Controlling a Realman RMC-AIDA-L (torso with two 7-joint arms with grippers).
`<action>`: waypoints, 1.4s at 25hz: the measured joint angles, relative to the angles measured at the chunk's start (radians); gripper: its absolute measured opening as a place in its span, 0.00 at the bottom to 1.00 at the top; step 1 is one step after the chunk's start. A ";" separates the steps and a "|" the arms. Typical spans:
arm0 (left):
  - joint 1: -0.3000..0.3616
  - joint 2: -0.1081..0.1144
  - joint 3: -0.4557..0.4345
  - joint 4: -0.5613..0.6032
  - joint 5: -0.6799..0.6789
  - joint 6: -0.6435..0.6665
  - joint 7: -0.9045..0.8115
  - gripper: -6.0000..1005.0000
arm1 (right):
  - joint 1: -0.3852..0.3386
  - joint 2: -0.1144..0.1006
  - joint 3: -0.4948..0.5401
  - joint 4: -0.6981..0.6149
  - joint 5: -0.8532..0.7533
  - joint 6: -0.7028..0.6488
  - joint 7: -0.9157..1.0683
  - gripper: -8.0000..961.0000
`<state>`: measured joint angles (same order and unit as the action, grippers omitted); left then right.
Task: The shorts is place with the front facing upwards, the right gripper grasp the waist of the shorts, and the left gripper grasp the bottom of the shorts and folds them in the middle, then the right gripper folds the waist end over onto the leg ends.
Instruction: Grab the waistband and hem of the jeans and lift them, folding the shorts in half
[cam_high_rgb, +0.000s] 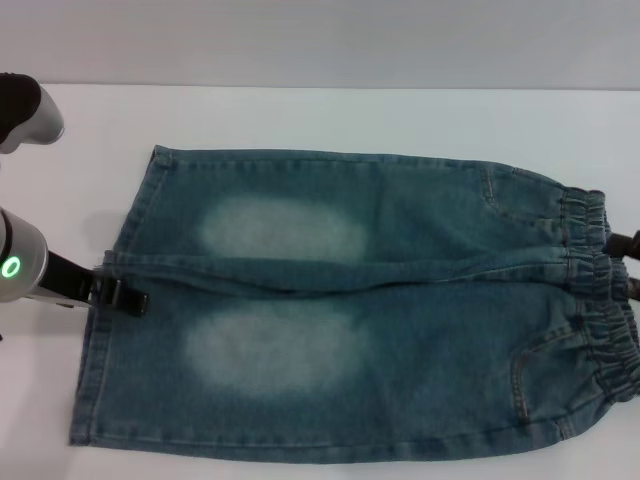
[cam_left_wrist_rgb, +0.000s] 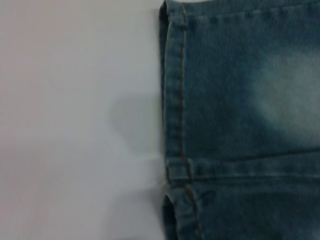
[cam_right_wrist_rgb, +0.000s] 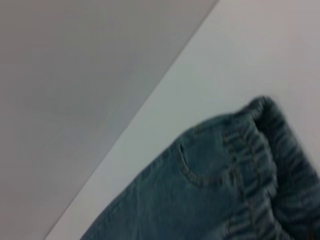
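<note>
The blue denim shorts (cam_high_rgb: 350, 300) lie flat on the white table (cam_high_rgb: 300, 115), front up, with a pale faded patch on each leg. The leg hems (cam_high_rgb: 100, 340) point left and the gathered waistband (cam_high_rgb: 600, 300) points right. My left gripper (cam_high_rgb: 125, 296), on the arm with the green light, sits at the hems where the two legs meet. In the left wrist view the stitched hem (cam_left_wrist_rgb: 175, 100) runs beside bare table. My right gripper (cam_high_rgb: 625, 245) shows only as a black tip at the waistband's middle. The right wrist view shows the ruffled waistband (cam_right_wrist_rgb: 250, 165) and a pocket seam.
A grey and black part of the left arm (cam_high_rgb: 25, 110) hangs over the table's far left corner. A grey wall (cam_right_wrist_rgb: 75, 75) rises behind the table's back edge. White table surface runs around the shorts at the back and left.
</note>
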<state>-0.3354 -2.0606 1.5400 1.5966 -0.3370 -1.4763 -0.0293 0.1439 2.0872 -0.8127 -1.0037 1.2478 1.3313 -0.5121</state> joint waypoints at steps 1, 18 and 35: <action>0.000 0.000 0.007 0.004 0.000 -0.008 -0.005 0.81 | -0.003 0.000 0.003 0.013 0.003 0.007 -0.009 0.84; -0.011 -0.002 0.090 0.049 0.055 -0.111 -0.047 0.81 | -0.046 -0.002 0.048 0.119 0.004 0.038 -0.093 0.84; -0.048 -0.003 0.170 0.091 0.117 -0.333 -0.138 0.81 | -0.045 -0.008 0.067 0.121 0.003 0.076 -0.113 0.84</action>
<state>-0.3835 -2.0639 1.7100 1.6873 -0.2200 -1.8093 -0.1673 0.0993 2.0795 -0.7456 -0.8823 1.2511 1.4076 -0.6252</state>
